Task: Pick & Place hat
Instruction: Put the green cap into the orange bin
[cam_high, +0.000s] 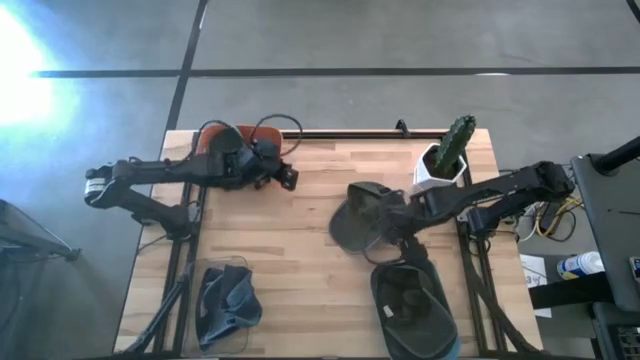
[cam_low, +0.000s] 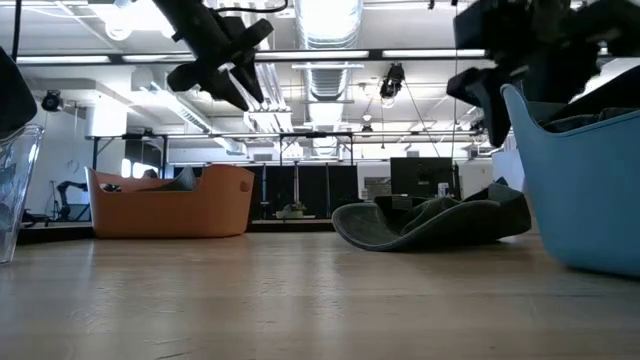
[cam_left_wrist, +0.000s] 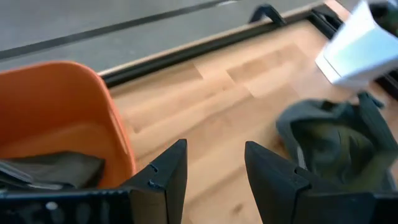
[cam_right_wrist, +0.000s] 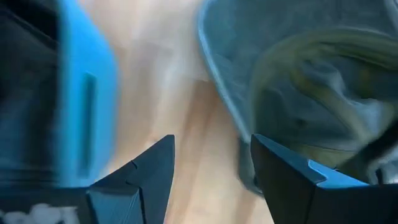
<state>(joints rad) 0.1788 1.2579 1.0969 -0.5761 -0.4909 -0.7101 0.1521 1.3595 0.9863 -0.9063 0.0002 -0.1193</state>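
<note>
While the olive hat (cam_high: 352, 222) lay flat on the table (cam_high: 290, 260) near its middle, the right hand (cam_high: 378, 212) hovered over it, fingers apart — the left hand (cam_high: 285, 178), also open, hung beside the orange bin (cam_high: 215, 140).

Even, bright light overall. High view: strong white glare blows out the floor (cam_high: 20, 60) at top-left corner; table (cam_high: 300, 240) evenly lit, w/ soft, short shadows under arms. Low view: lit from ceiling lamps (cam_low: 330, 20), which bloom white; near table surface soft, out of focus; blue bin (cam_low: 580, 190) at edge slightly blurred. Left wrist view: white pot (cam_left_wrist: 364, 43) smeared w/ motion blur, overexposed. Right wrist view: heavy blur throughout, hat (cam_right_wrist: 311, 93) probably too close for focus, wood washed pale.
</note>
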